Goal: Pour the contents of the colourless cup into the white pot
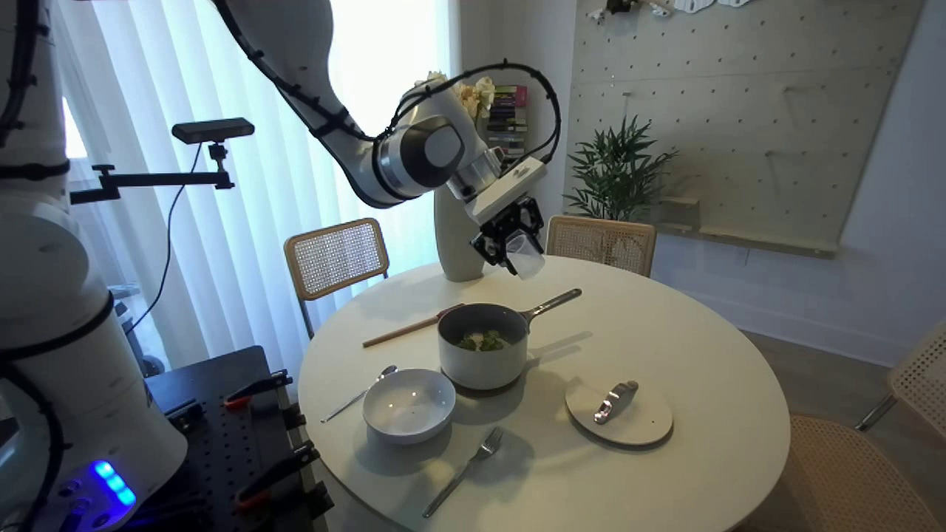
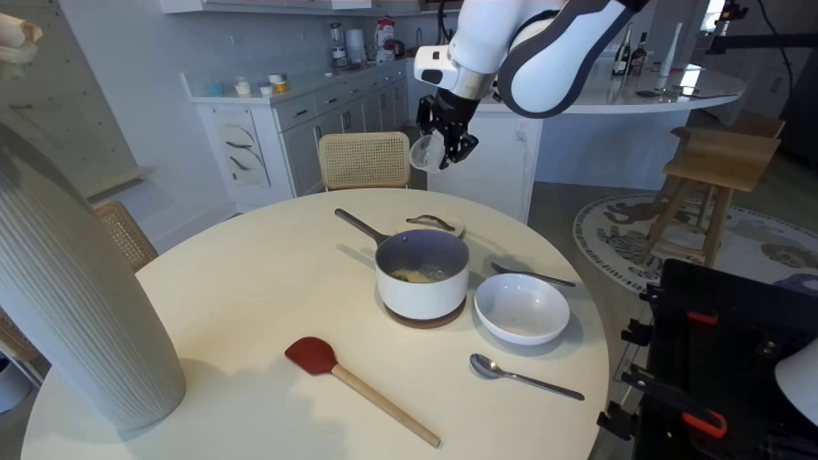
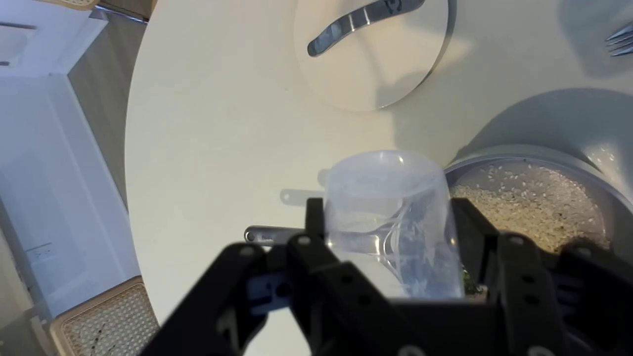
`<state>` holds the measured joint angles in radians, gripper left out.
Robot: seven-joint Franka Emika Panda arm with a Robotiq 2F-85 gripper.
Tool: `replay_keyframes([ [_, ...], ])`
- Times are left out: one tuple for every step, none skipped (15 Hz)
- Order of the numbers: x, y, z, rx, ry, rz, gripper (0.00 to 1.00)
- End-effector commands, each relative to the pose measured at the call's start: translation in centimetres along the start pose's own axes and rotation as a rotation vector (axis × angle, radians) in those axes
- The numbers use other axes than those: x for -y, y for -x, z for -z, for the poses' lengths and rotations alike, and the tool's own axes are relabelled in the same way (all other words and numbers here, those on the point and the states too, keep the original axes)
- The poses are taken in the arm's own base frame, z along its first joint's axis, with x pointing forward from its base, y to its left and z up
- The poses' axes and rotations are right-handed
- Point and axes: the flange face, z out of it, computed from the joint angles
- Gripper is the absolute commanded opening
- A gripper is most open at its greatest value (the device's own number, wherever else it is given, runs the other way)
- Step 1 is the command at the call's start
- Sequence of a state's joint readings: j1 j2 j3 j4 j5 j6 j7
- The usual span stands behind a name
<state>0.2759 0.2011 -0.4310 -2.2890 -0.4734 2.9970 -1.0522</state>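
While the partly closed hand (image 3: 388, 217) grips it, colourless cup (image 1: 526, 258) tilted between the fingers (image 3: 314, 217), higher than the white pot (image 2: 422, 296)

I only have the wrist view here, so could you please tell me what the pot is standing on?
Observer: A brown mat; its edge shows beneath the pot in an exterior view.
Operator: Thank you. From above I can't tell whether the cup is touching the pot; is it?
Observer: No, in both exterior views the cup hangs in the air, apart from the pot.
Operator: That helps. Does my view miss any utensils?
Observer: Yes, a spatula and a spoon, both visible in both exterior views.
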Motion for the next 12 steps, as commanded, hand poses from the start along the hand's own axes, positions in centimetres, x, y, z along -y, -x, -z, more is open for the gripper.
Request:
replay_keyframes([
  [0.0,0.0,0.0,0.001,0.000,0.000,0.64],
  [0.0,0.0,0.0,0.001,0.000,0.000,0.64],
  [0.0,0.0,0.0,0.000,0.000,0.000,0.64],
  [0.0,0.0,0.0,0.000,0.000,0.000,0.64],
  [0.0,-0.4,0.2,-0.002,-0.013,0.003,0.39],
  [0.2,-0.8,0.3,-0.010,-0.028,0.004,0.39],
  [0.4,-1.2,0.1,-0.019,-0.059,-0.010,0.39],
  [0.3,-1.1,-0.2,-0.030,-0.100,-0.033,0.39],
  [0.2,-0.8,-0.5,-0.043,-0.149,-0.071,0.39],
  [-0.1,-0.3,-0.7,-0.056,-0.191,-0.100,0.39],
  [-0.5,0.3,-0.9,-0.066,-0.231,-0.129,0.39],
  [-1.2,1.2,-1.0,-0.060,-0.251,-0.162,0.39],
])
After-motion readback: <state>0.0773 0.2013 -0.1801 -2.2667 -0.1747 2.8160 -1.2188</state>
